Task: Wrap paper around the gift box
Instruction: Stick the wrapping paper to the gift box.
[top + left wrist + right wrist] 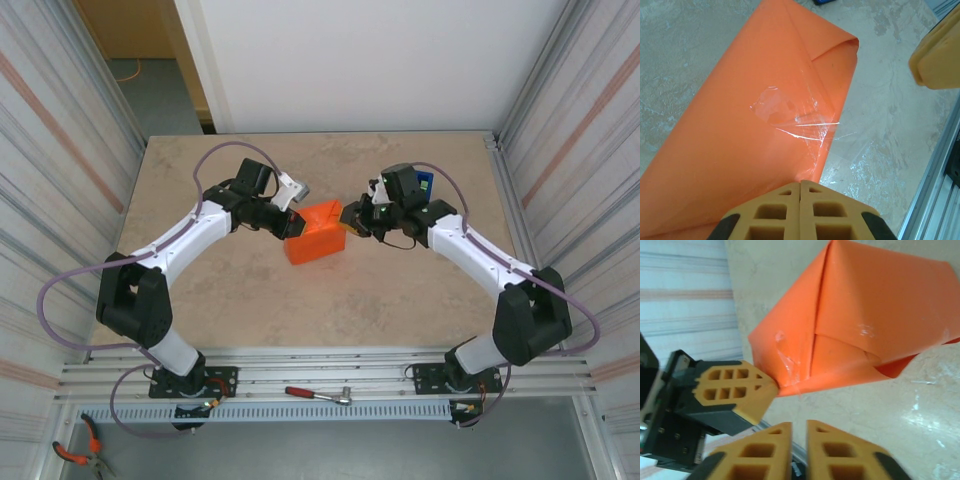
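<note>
- Left gripper (800, 184): tan jaws clenched, tip touching the left end of the folded bright orange thin paper sheet (318, 232), mid-table.
- Right gripper (799, 425): jaws nearly together, empty, just right.
- Clear tape (790, 112) on top.

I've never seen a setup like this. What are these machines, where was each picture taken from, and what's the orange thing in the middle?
These are two robot arms bolted at a table's near edge. One picture looks down from above; the other two come from a camera on each wrist, so the tan fingers at the bottom are that arm's own end effector. On the beige stone-patterned table lies a bright orange paper parcel, folded over and stuck with clear tape; its contents are hidden. The left end effector is shut, its tip touching a corner of the parcel. The right end effector is at the opposite side, fingers almost together, gripping nothing. A blue tape dispenser sits behind the right arm.
</note>
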Controlling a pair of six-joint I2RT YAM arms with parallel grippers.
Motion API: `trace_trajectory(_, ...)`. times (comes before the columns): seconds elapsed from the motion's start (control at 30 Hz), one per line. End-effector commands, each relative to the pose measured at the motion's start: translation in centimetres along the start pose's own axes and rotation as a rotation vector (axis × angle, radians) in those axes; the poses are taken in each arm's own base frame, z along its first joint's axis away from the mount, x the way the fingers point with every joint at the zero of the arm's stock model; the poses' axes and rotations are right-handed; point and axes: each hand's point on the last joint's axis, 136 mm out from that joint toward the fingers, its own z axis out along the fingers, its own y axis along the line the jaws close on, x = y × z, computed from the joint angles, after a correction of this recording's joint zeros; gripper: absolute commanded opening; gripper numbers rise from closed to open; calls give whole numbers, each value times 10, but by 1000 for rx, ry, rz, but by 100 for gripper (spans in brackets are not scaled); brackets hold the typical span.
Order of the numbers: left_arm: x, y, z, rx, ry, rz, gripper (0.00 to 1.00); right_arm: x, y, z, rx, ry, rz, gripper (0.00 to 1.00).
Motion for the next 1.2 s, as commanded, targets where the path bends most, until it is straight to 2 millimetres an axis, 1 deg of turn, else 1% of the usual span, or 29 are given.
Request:
trace_trajectory(0.0, 40, 16, 20, -39, 147, -52, 0, -3, 28, 6, -70, 41, -70, 5)
trace_trajectory(0.07, 40, 16, 21, -39, 147, -53, 0, -5, 35, 16, -83, 65, -75, 0)
trace_trajectory(0.23, 41, 16, 22, -36, 149, -55, 0, -6, 44, 38, -105, 104, -74, 0)
trace_trajectory(0.33, 41, 15, 21, -36, 148, -54, 0, -5, 46, 48, -109, 125, -74, 0)
trace_trajectory(0.43, 41, 15, 21, -34, 149, -54, 0, -1, 45, 58, -103, 152, -74, 0)
trace_trajectory(0.53, 41, 14, 21, -31, 149, -56, 0, 1, 36, 66, -86, 169, -62, 0)
trace_trajectory(0.73, 41, 15, 22, -29, 149, -57, 0, 4, 16, 71, -57, 179, -39, 0)
trace_trajectory(0.9, 41, 14, 22, -28, 150, -57, 0, 8, 3, 70, -50, 183, -25, 0)
trace_trajectory(1.17, 41, 15, 22, -29, 150, -57, 0, 12, 1, 60, -109, 168, -55, 0)
